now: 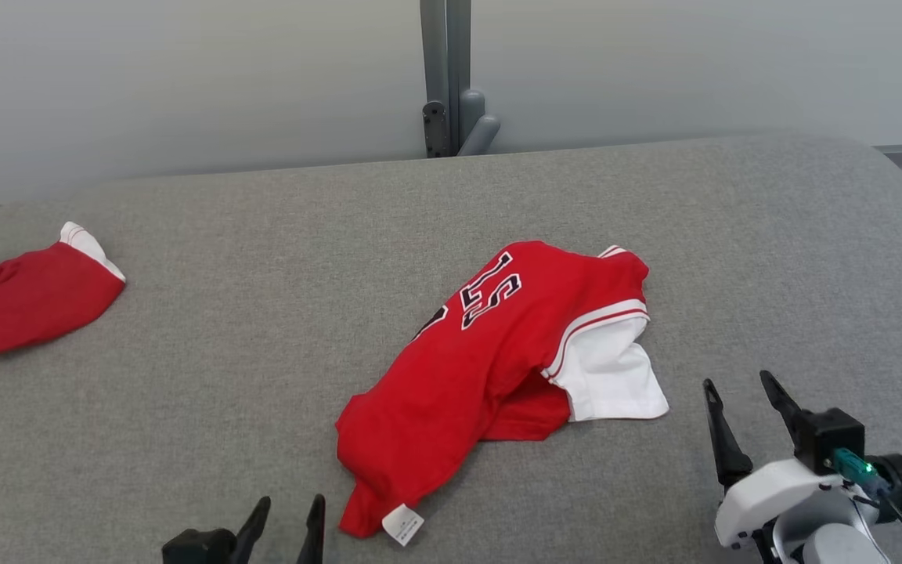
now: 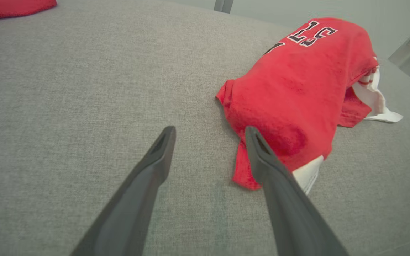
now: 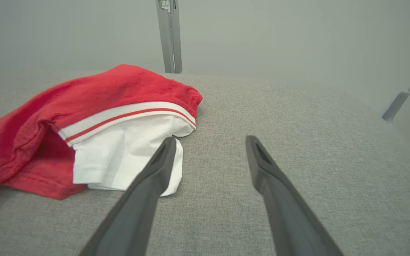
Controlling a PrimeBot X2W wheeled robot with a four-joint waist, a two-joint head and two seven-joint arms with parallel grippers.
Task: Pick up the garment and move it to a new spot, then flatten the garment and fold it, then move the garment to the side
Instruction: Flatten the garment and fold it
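Left end effector [image 1: 290, 505] sits at the bottom edge of the head view, its two dark fingers spread wide and holding nothing. In the left wrist view this left end effector [image 2: 209, 131] points across the grey fabric desk [image 1: 224, 352], and one finger crosses in front of the lower hem of the garment [image 2: 297, 81]; whether it touches the cloth cannot be told from there. From the head view the fingertip lies just beside that hem. The right end effector [image 1: 737, 384] rests at the lower right, also gaping wide and empty, near the garment's white sleeve [image 1: 611, 368] but apart from it. In the right wrist view the right end effector [image 3: 210, 139] has one finger drawn over the white cloth.

The garment [image 1: 490, 352], a red shirt with black-and-white lettering [image 1: 490, 288], lies crumpled near the middle of the desk, between the two end effectors. A white label [image 1: 402, 523] shows at its near corner. A second red garment [image 1: 20, 301] lies at the desk's left edge, well apart. Behind the desk stands a grey post [image 1: 445, 78] against a pale wall.
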